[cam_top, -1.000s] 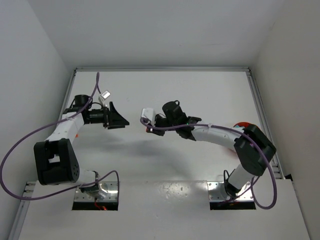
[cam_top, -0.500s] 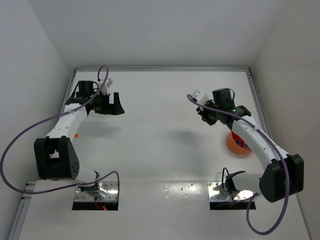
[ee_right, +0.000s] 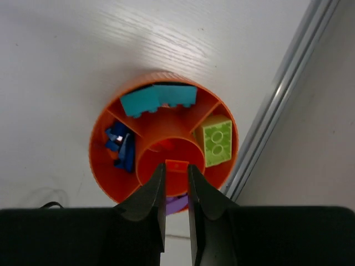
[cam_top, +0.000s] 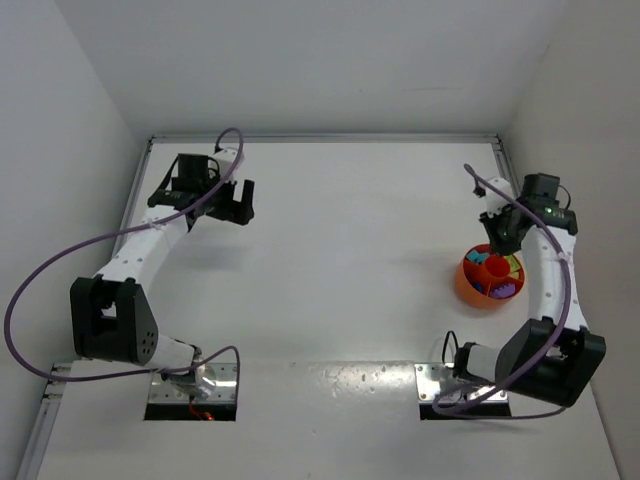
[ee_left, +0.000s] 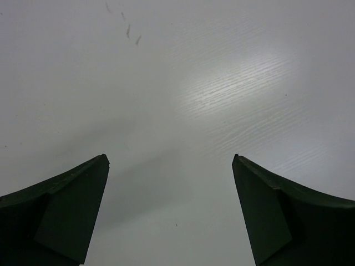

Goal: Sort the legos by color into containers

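Shows white-walled table (cam_top: pixel 330 250), orange bowl (cam_top: pixel 467 292) near its right edge. Pinches orange lego (ee_right: pixel 176 168) in right gripper (ee_right: pixel 176 166); spreads left gripper (ee_left: pixel 171 157) wide, empty. Half-hides purple lego (ee_right: pixel 176 205) behind fingers (ee_right: pixel 150 199).

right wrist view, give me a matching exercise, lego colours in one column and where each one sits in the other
All places are as seen in the right wrist view.

Column one
1. teal lego
2. yellow-green lego
3. blue legos
4. orange lego

Column two
A. held by the right gripper, over the centre of the bowl
B. compartment at the left of the picture
C. compartment at the top of the picture
D. compartment at the right of the picture

Pairs: 1-C, 2-D, 3-B, 4-A
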Robot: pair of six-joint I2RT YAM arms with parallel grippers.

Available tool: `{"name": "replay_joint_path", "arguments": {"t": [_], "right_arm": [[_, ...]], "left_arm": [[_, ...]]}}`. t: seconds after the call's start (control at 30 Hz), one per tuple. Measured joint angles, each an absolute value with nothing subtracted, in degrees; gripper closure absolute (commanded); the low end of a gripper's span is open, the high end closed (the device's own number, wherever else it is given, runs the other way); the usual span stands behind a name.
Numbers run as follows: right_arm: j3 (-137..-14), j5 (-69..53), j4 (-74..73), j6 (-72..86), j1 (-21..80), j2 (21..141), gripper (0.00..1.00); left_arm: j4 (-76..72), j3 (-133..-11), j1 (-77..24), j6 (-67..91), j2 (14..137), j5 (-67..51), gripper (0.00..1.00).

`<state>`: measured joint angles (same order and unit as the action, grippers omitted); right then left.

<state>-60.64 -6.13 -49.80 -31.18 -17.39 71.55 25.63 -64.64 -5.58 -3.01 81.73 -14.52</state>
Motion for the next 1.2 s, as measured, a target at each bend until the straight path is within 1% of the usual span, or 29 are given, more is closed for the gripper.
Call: {"name": "replay_joint_path", "arguments": {"t": [0.2,0.33,0.6,0.7,0.77,0.8,0.9,0.93,1.0,1.03,1.1,1.13,1.2], "right_arm": [[-66.3,-9.3,-55.9,-34.5,-25.7,75.6,1.00],[-66.7,-11.4,-59.1,-36.8,-26.6,77.9,1.00],[-66.1,-13.5,-62.7,-40.9,-26.6,78.8,0.99],[-65.7,-13.3,-62.3,-41.0,-26.8,79.4,0.93],[-65.5,-13.1,-61.8,-41.0,-27.0,80.0,0.86],[-65.5,-13.0,-61.7,-41.0,-27.0,80.2,0.77],[-65.4,-12.8,-61.3,-41.0,-27.0,80.7,0.66],[-65.4,-12.6,-61.1,-41.0,-27.0,80.7,0.58],[-65.4,-12.5,-60.7,-41.1,-27.0,80.7,0.55],[-65.4,-12.5,-60.4,-41.2,-27.0,80.7,0.52],[-65.4,-12.5,-60.2,-41.2,-27.0,80.7,0.52],[-65.4,-12.5,-60.1,-41.2,-27.0,80.7,0.52],[-65.4,-12.8,-60.1,-41.2,-27.0,80.7,0.52]], "left_arm": [[25.6,-64.6,-5.6,-4.1,81.7,-14.2,0.00],[25.8,-64.6,-5.5,-4.3,81.7,-14.6,0.00],[26.5,-64.7,-4.7,-4.0,82.0,-16.1,0.00],[26.7,-64.7,-4.5,-3.8,82.1,-16.1,0.00],[26.8,-64.9,-4.3,-3.7,82.3,-15.9,0.00],[26.9,-65.0,-4.2,-3.5,82.4,-15.6,0.00],[27.1,-65.0,-3.8,-3.0,82.6,-15.2,0.00],[27.2,-65.0,-3.6,-2.8,82.6,-15.2,0.00],[27.4,-65.0,-2.9,-2.5,82.6,-15.2,0.00],[27.6,-65.0,-2.4,-2.5,82.6,-15.3,0.03],[28.0,-65.0,-1.4,-2.4,82.6,-15.4,0.09],[28.3,-65.0,-0.6,-2.4,82.6,-15.5,0.14],[29.2,-65.1,0.7,-2.6,82.6,-15.4,0.18]]}}
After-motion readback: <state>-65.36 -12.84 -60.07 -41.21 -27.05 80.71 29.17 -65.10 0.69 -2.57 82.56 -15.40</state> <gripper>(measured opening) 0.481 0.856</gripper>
